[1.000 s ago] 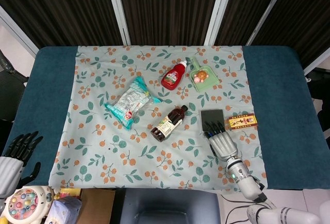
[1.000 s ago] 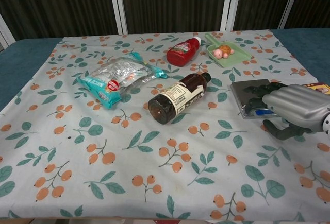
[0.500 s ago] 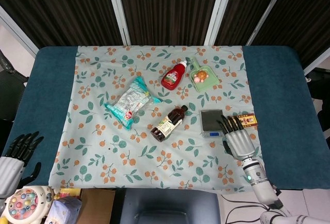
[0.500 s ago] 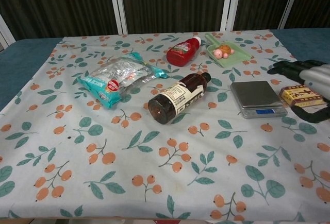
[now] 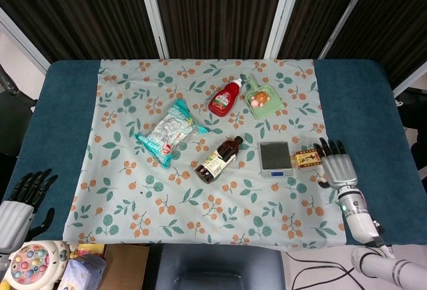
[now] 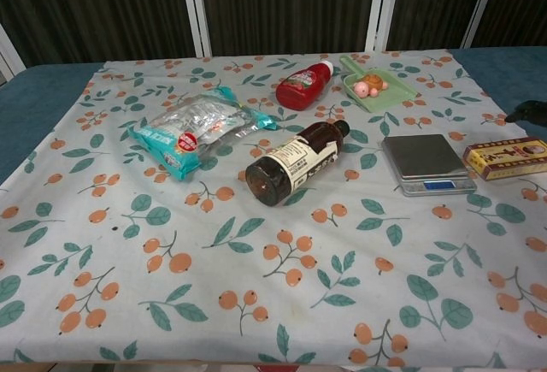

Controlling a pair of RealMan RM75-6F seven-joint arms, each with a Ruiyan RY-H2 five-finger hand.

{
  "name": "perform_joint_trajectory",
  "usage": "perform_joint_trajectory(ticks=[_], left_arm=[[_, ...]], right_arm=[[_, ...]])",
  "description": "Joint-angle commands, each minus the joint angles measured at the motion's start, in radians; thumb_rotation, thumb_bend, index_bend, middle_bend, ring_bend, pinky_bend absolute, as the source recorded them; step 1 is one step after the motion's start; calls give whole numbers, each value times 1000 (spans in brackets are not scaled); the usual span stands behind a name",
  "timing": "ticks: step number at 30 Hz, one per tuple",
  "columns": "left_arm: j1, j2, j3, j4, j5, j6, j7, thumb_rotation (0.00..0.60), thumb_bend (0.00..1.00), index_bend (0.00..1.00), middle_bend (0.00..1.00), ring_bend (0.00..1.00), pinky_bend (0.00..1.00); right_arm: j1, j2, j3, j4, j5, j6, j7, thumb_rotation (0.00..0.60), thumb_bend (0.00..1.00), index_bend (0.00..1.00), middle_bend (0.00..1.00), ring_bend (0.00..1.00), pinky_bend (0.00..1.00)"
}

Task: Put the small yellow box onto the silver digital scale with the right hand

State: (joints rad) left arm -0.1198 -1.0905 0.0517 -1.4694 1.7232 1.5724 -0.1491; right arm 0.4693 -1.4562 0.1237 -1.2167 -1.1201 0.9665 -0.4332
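The small yellow box (image 5: 308,158) (image 6: 507,157) lies flat on the floral cloth, just right of the silver digital scale (image 5: 275,159) (image 6: 426,162). Nothing sits on the scale's platform. My right hand (image 5: 339,167) hovers immediately right of the box, fingers spread and pointing away from me, holding nothing. In the chest view only its dark fingertips (image 6: 531,113) show at the right edge. My left hand (image 5: 25,193) hangs open off the table's near left corner, far from everything.
A brown bottle (image 5: 218,159) lies left of the scale. Farther back are a red ketchup bottle (image 5: 225,99), a green tray (image 5: 264,101) with small toys, and a teal snack bag (image 5: 170,132). A toy (image 5: 30,264) sits below the left corner.
My right hand has swept rightward from over the scale, past the yellow box, to the box's right side. The scale is now uncovered. Box and scale have not moved.
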Motion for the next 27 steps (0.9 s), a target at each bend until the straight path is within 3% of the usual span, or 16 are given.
perform_joint_trajectory(ticks=[1, 10, 20, 27], left_arm=[[-1, -1, -1, 1, -3, -3, 3, 600, 506, 0, 0, 0, 86], [-2, 0, -4, 3, -11, -6, 0, 600, 507, 0, 0, 0, 86], [-4, -1, -8, 3, -20, -13, 1, 600, 506, 0, 0, 0, 86], [-4, -1, -7, 3, -20, -14, 1, 600, 506, 0, 0, 0, 86]], right_arm=[[16, -9, 7, 11, 6, -11, -13, 600, 266, 234, 0, 0, 0], [66, -47, 14, 72, 74, -80, -85, 600, 446, 359, 0, 0, 0], [104, -73, 21, 104, 115, -110, -114, 600, 475, 404, 0, 0, 0], [103, -83, 16, 119, 110, -91, -103, 600, 527, 653, 8, 0, 0]])
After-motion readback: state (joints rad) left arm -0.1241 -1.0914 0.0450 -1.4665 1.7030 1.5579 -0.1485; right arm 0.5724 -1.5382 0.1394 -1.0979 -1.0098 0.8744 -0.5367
